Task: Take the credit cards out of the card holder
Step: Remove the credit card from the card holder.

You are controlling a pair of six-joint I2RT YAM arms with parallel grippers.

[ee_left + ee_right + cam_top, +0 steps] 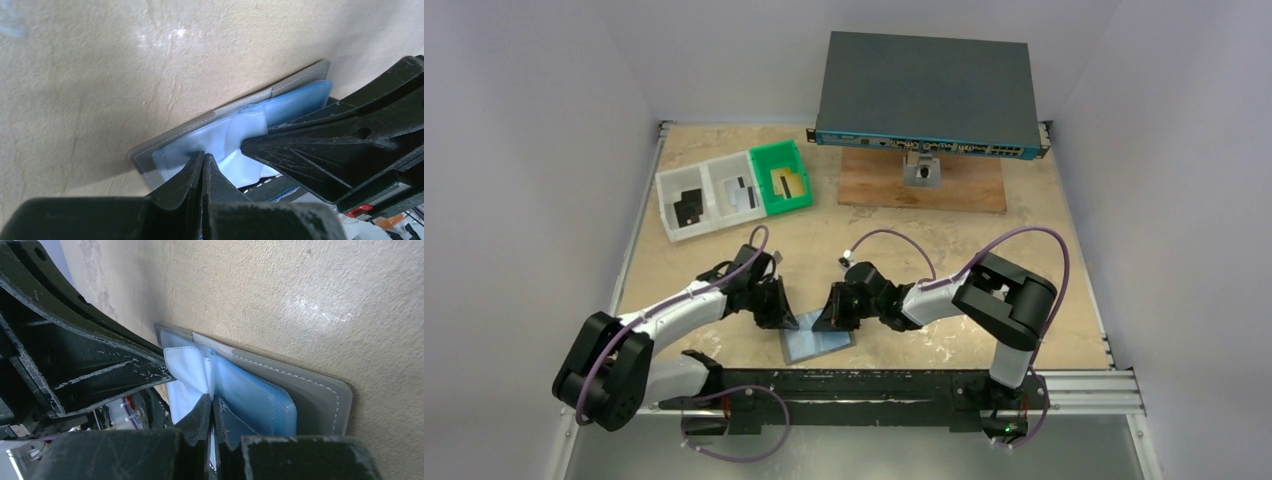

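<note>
The dark grey folding card holder [320, 390] has a matt, leather-like cover with pale stitching along its edge; its inner pockets are thin bluish clear plastic, glossy and creased; the tan board tabletop [714, 140] beneath it is rough and mottled; the left gripper [204, 159] and right gripper [211, 402] at its pockets are matt black plastic scored with pale scratches; far beyond it, the brown wooden plank [964, 190] looks smooth, the large dark grey flat box [924, 85] looks like dull metal, and the white trays [664, 200] and green tray [774, 149] are smooth plastic.
</note>
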